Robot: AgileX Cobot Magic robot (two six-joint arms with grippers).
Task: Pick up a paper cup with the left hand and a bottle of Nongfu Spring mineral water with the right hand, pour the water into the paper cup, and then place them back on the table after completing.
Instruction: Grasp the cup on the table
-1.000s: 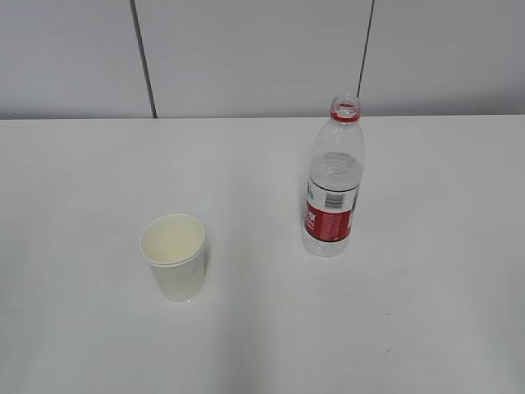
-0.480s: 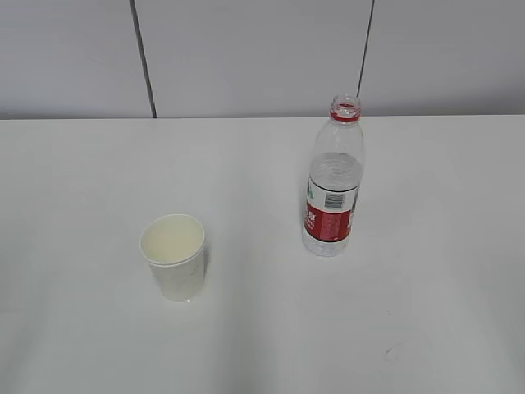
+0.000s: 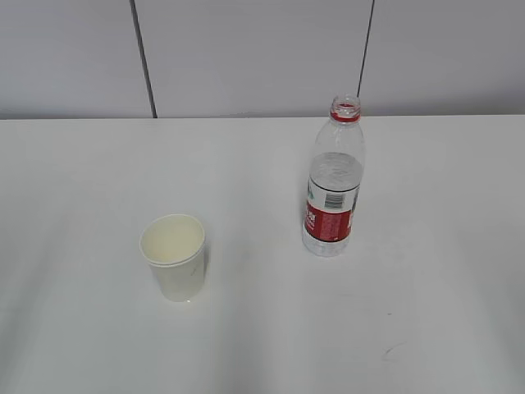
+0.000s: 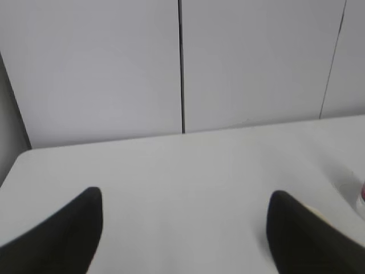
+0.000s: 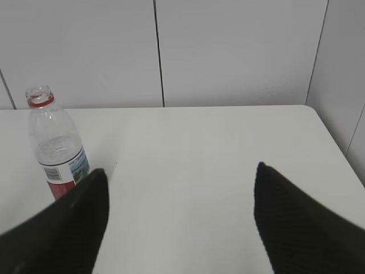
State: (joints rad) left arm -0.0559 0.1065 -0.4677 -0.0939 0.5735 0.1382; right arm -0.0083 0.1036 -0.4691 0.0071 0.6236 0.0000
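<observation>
A white paper cup [image 3: 174, 256] stands upright on the white table [image 3: 82, 180], left of centre. To its right stands the uncapped bottle [image 3: 334, 180] with a red neck ring and a red and white label, clear water [image 3: 336, 168] inside it. Neither arm shows in the exterior view. In the left wrist view my left gripper [image 4: 185, 194] is open over bare table, with nothing between its fingers. My right gripper [image 5: 181, 169] is also open and empty. The bottle [image 5: 56, 151] stands just beyond its left finger [image 5: 74, 222] in the right wrist view.
A grey panelled wall [image 3: 262, 57] with dark vertical seams runs behind the table's far edge. In the right wrist view the table's right edge [image 5: 333, 142] lies near a side wall. A sliver of the bottle [image 4: 361, 198] shows at the left wrist view's right border.
</observation>
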